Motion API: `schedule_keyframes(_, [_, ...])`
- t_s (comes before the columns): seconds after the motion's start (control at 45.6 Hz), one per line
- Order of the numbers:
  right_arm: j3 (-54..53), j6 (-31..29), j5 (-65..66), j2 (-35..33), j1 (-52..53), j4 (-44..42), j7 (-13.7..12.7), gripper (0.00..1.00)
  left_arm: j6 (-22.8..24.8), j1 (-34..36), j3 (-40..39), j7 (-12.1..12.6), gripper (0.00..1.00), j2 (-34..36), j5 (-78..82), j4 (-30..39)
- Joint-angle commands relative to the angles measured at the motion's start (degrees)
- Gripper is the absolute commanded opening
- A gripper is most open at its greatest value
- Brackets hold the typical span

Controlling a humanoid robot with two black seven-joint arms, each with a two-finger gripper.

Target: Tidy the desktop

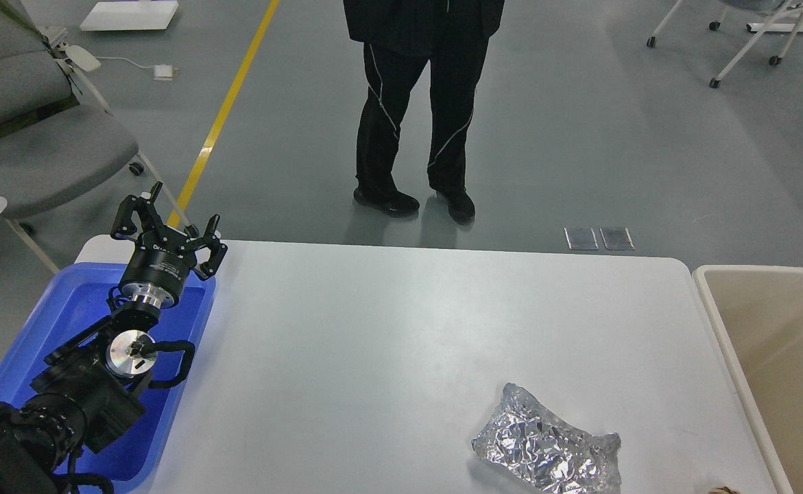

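A big white desk [401,329] fills the middle of the view, and its far edge faces a grey floor [614,151]. The left arm [92,384] comes in from the bottom left corner and reaches up over a blue tray [182,405]. The tray sits at the left side of the desk. At the far end of that arm is the left gripper [168,219], held up above the far end of the tray. Its jaws are spread apart and they pinch nothing. The right arm does not show. Near the front of the desk, a bit to the right, lies a crumpled bag of shiny foil [548,449]. It rests flat on the white top and touches nothing else. It is well apart from the gripper. At the right side of the desk stands a beige bin [751,384], and only part of it shows. Past the desk a person [418,103] in black trousers and black shoes stands on the floor. A yellow line [226,110] runs along the floor on the left. A grey chair [38,151] stands at the far left.
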State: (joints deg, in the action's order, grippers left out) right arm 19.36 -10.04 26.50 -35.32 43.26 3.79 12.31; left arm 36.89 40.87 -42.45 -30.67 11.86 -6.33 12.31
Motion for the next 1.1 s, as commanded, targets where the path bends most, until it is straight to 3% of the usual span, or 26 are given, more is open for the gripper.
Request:
schedule_keyframes(0.0, [-8.88, -3.13, -6.45, -2.64, 2.80, 3.40, 0.43, 1.00, -0.06, 0.00, 0.00, 0.00, 1.00, 0.00, 0.00, 0.00])
schedule_keyframes(0.066, [-14.24, -3.67, -7.25, -6.85, 3.67, 11.11, 0.78, 1.00, -0.06, 0.00, 0.00, 0.00, 1.00, 0.00, 0.00, 0.00])
schedule_keyframes(0.22, [-30.50, -2.27, -7.07, -21.62, 3.50, 40.64, 1.13, 1.00, 0.03, 0.00, 0.00, 0.00, 1.00, 0.00, 0.00, 0.00])
schedule_keyframes(0.373, [-41.14, 3.27, -7.25, -23.75, -0.01, 53.24, 1.22, 1.00, -0.06, 0.00, 0.00, 0.00, 1.00, 0.00, 0.00, 0.00])
schedule_keyframes(0.461, [-46.68, 6.87, -7.34, -22.70, -2.64, 55.88, 1.40, 1.00, -0.06, 0.00, 0.00, 0.00, 1.00, 0.00, 0.00, 0.00])
schedule_keyframes(0.702, [-64.87, 15.40, -7.25, -8.64, -13.81, 56.15, 6.49, 1.00, -0.06, 0.00, 0.00, 0.00, 1.00, 0.00, 0.00, 0.00])
schedule_keyframes(0.878, [-66.82, 15.32, -7.16, 1.11, -17.86, 54.05, 15.28, 1.00, -0.06, -0.08, 0.00, 0.00, 1.00, 0.00, 0.00, 0.00])
schedule_keyframes(1.076, [-67.52, 15.05, -7.25, 9.47, -17.42, 47.89, 15.99, 1.00, -0.06, 0.00, 0.00, 0.00, 1.00, 0.00, 0.00, 0.00])
